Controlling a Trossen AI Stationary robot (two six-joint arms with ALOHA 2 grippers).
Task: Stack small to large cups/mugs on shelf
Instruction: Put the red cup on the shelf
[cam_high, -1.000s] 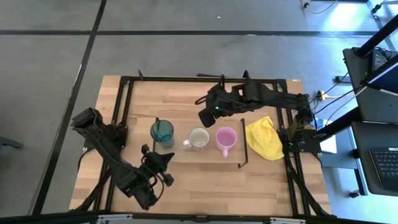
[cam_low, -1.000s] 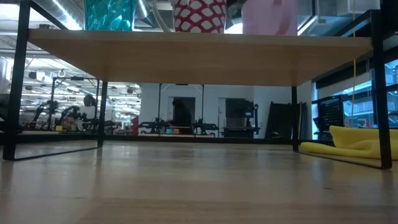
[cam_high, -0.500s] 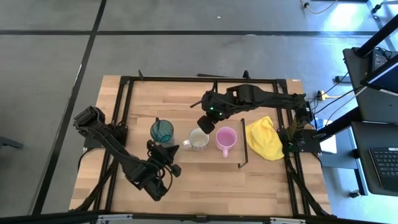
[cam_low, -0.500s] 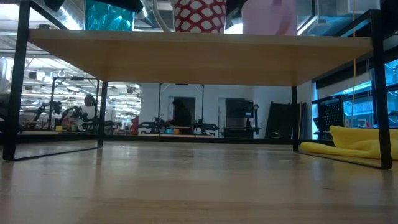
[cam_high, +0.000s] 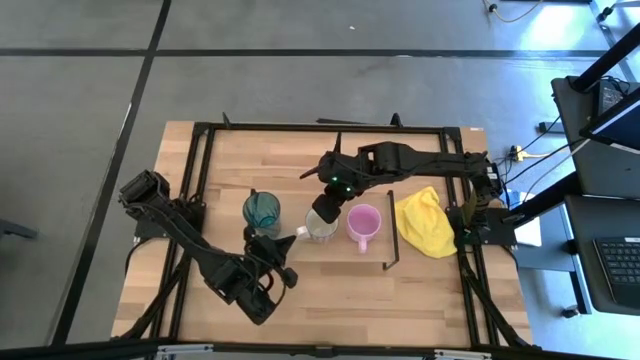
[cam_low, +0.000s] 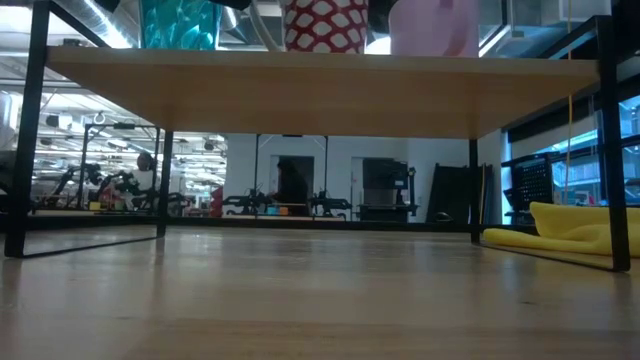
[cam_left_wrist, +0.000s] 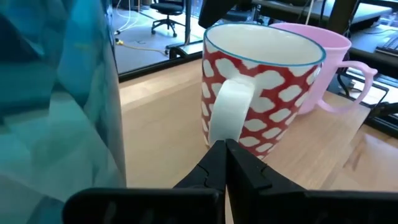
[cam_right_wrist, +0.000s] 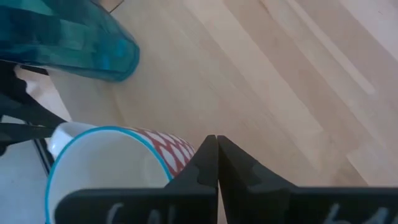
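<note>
Three vessels stand in a row on the low wooden shelf: a teal tumbler, a cream mug whose outside is red-and-white patterned, and a pink mug. My left gripper is shut, with its tips at the cream mug's white handle; in the high view it lies between tumbler and mug. My right gripper is shut, just beyond the cream mug's far rim; it also shows in the high view. My left gripper's shut fingertips come level from the table's near left and stand at the lower end of the cream mug's handle; I cannot tell whether they touch it. My right gripper's shut tips point down beside the mug's outer wall; I cannot tell whether they touch it.
A yellow cloth lies on the table right of the shelf and also shows in the low view. The shelf's black legs stand beside the pink mug. The table's black frame runs around the work area.
My left gripper has gone toward the table's right and far side, closing in on the cream mug's handle. My right gripper has come toward the near edge and down, from behind the row to the cream mug's far rim.
</note>
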